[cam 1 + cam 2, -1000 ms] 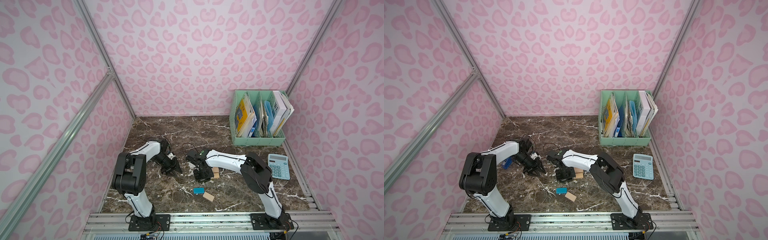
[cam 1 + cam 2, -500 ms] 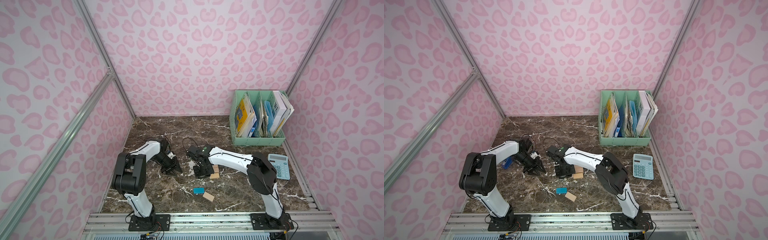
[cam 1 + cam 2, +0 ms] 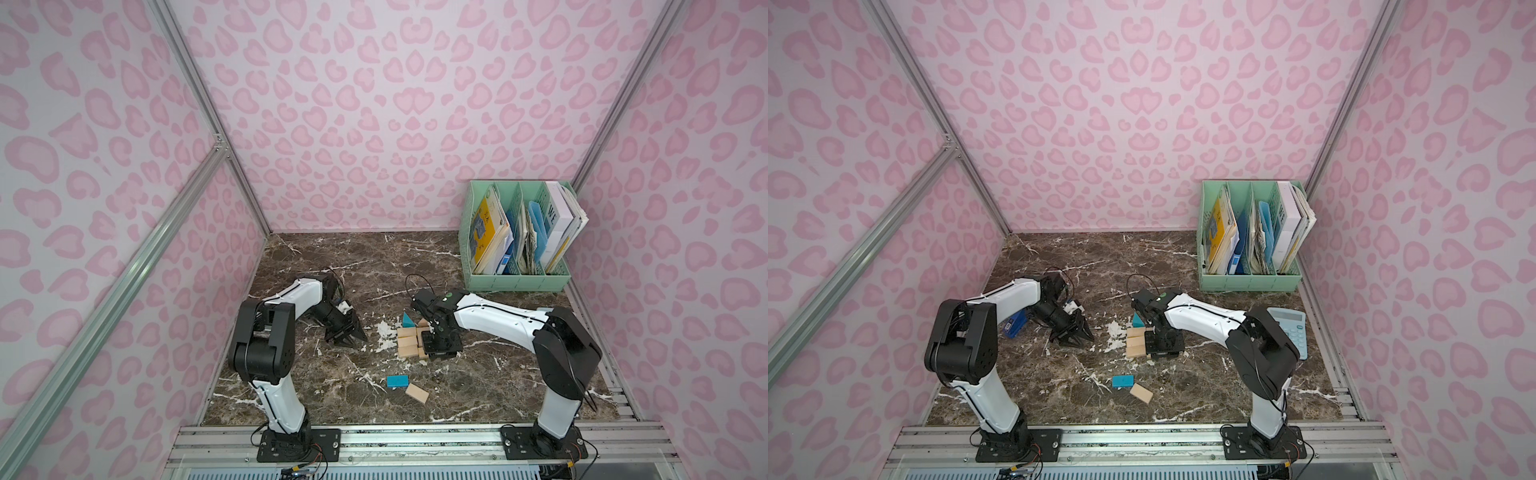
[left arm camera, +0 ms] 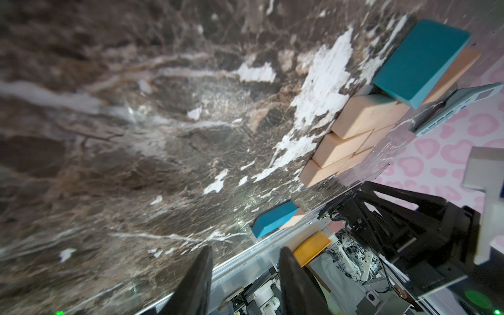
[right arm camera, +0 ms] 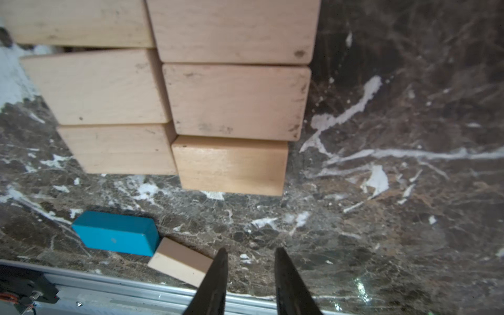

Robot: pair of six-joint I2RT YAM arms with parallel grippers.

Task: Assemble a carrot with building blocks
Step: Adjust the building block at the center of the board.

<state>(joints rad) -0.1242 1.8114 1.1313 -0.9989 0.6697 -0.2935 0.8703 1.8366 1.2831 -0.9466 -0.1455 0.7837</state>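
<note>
The part-built carrot (image 3: 407, 344) lies mid-worktop (image 3: 353, 257). The right tool (image 5: 251, 249) hovers over it, slightly parted and empty. The left tool (image 4: 245, 249), parted and empty, sits to its left.

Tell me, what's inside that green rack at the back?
The green rack holds a yellow booklet, blue folders and a white book, all upright. Its front wall hides their lower edges.

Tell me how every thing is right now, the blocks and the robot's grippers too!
carrot body: six tan blocks joined in two rows, flat.
blue triangle: at the body's far end.
blue block: loose, lying flat.
loose tan block: flat, beside the blue block.
left gripper: open, empty.
right gripper: open, empty.
calculator: lying flat.
file rack: upright, full.
</note>
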